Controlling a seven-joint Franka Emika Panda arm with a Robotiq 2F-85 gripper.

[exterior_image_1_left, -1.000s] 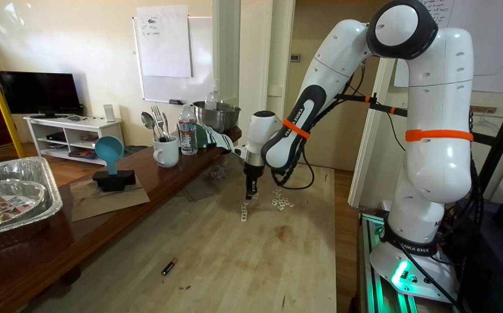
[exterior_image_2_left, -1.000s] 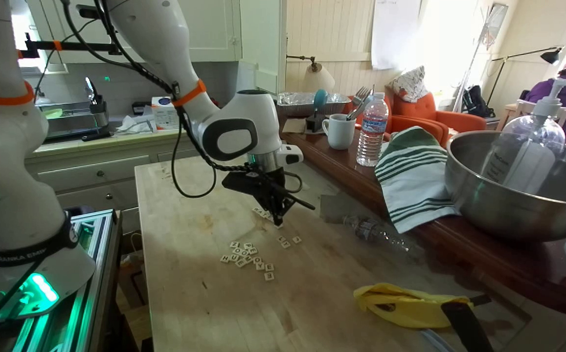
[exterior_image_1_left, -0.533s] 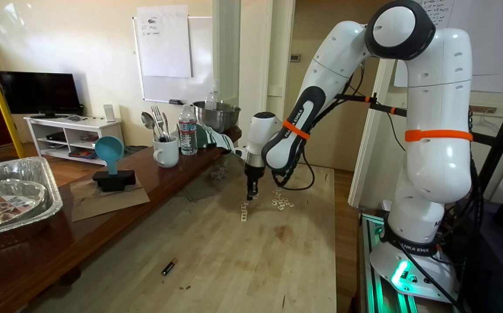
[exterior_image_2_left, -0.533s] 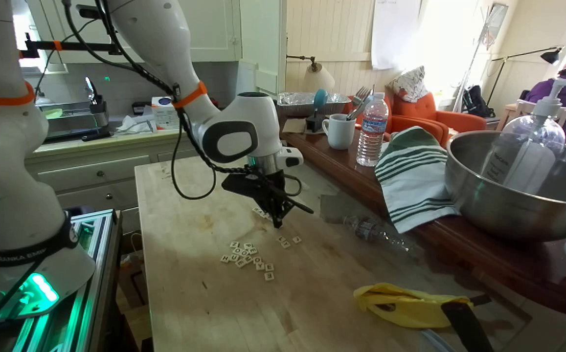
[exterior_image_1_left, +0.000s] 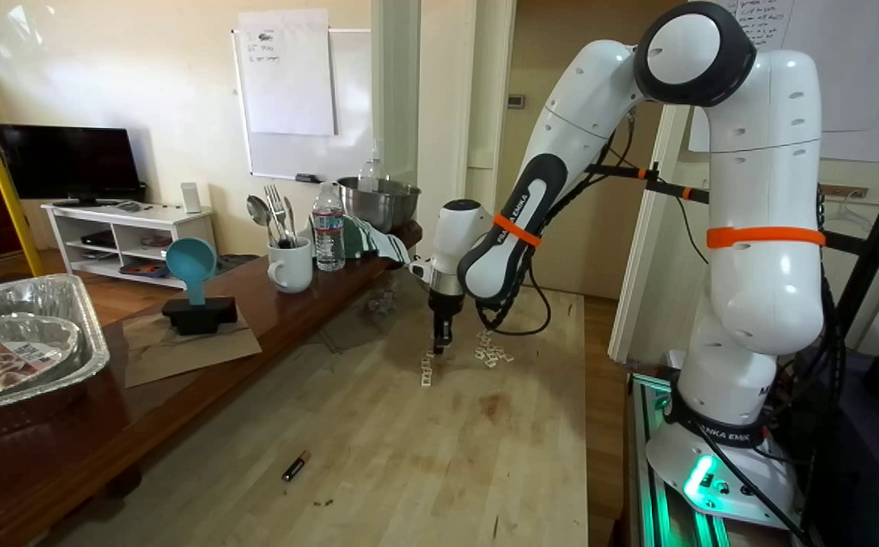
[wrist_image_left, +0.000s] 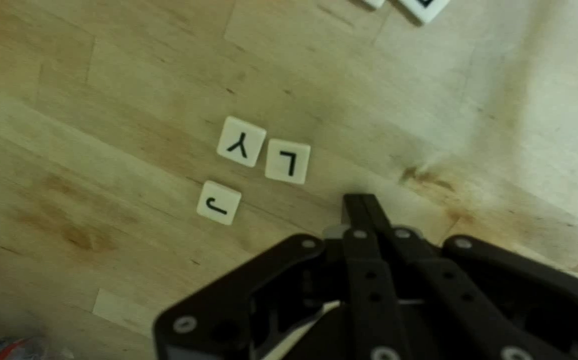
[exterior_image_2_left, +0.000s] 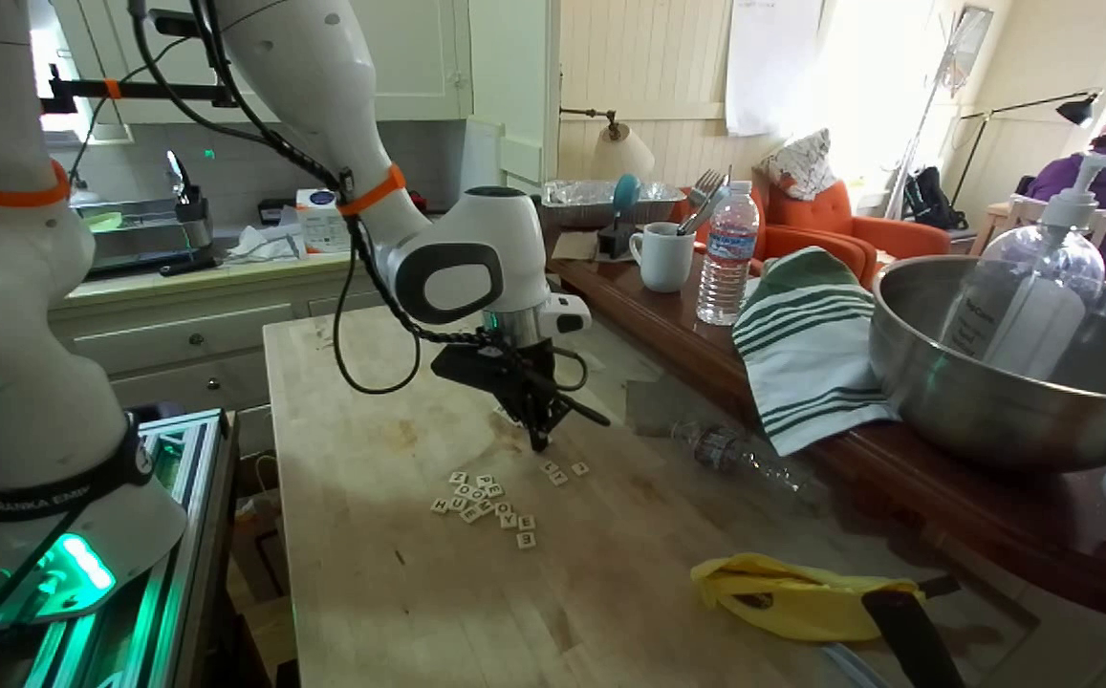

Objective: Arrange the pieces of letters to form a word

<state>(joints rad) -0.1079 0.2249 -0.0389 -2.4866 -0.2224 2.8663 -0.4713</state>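
Y tile (wrist_image_left: 241, 141), L tile (wrist_image_left: 288, 161), J tile (wrist_image_left: 219, 202): three cream pieces with black letters are lying flat on the worktop (exterior_image_1_left: 409, 486), just beside the gripper (wrist_image_left: 360, 199). The L is sitting nearest, the Y is keeping a thin gap from it, the J is resting slightly apart.

Gripper, black: both fingers (wrist_image_left: 352, 206) are pressing together at their tips and pointing down; whether they are touching the worktop, I cannot tell.

Row of letter tiles (exterior_image_1_left: 426, 372): in an exterior view, a short line is starting near the gripper; a broad stretch of worktop is spreading between it and a battery (exterior_image_1_left: 296, 466).

Cluster of letter tiles (exterior_image_2_left: 477, 495): in both exterior views, it is lying near the gripper, between it and the edge (exterior_image_1_left: 580, 441) facing the robot's base (exterior_image_1_left: 758, 486).

Limits: a raised brown ledge (exterior_image_1_left: 295, 315) is bounding the opposite side, with a clear bottle (exterior_image_2_left: 725, 447) lying on its side near it.

Change: against a second ago, the gripper is standing lower and is hiding more of the tiles behind it; the cluster is keeping its place.
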